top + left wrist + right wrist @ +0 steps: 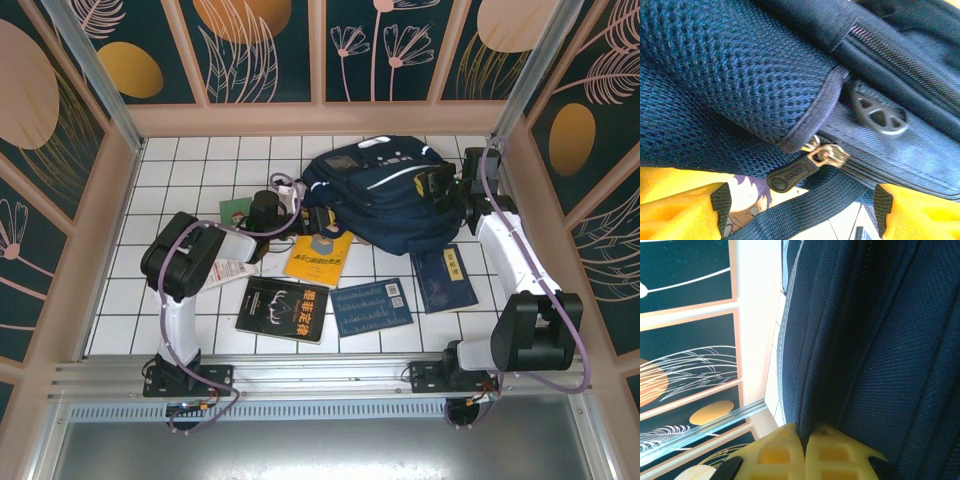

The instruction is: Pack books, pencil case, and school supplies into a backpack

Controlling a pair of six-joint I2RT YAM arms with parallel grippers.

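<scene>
**Top external view**
- Backpack (385, 195): navy, lying on the white-tiled table (180, 170), toward 1 o'clock of the table's middle.
- Books, all outside the pack:
  - orange-yellow book (318, 258) at the pack's 7 o'clock, touching its edge
  - black book (283, 308) and blue book (372, 306) toward 6 o'clock, near the arm bases
  - second blue book (445, 278) at 5 o'clock
  - small green book (235, 210) at 9 o'clock, partly behind the left arm
- Whitish packet (232, 270): at 8 o'clock, just beside the left forearm.
- Left gripper (305, 218): at the pack's 9 o'clock edge.
- Right gripper (437, 190): at the pack's 3 o'clock edge.

**Left wrist view**
- Left gripper (800, 200): jaws spread wide, yellow fingers (680, 215) at 7 and 5 o'clock, gripping nothing.
- Zipper pull (792, 175): a black tab at 12 o'clock of the gap, hanging from the slider (829, 156) below the mesh pocket (740, 65). It is near the fingers but untouched.
- A dark strap crosses between the fingers, with the orange-yellow book beneath.

**Right wrist view**
- Right gripper (804, 447): jaws pressed together at 6 o'clock. A fold of backpack fabric appears to run in between them, so it is probably pinching the pack.

**Handling note (judgement)**
- The step in hand looks like opening the zip, and no packing has begun.
- Advance the left gripper so that only the tab lies between the pads, clear of the strap.
- Close squarely on the tab, then draw along the zipper line rather than away from it.
- The right grip should hold the fabric taut against that pull, or the slider may bunch the cloth and jam.
</scene>
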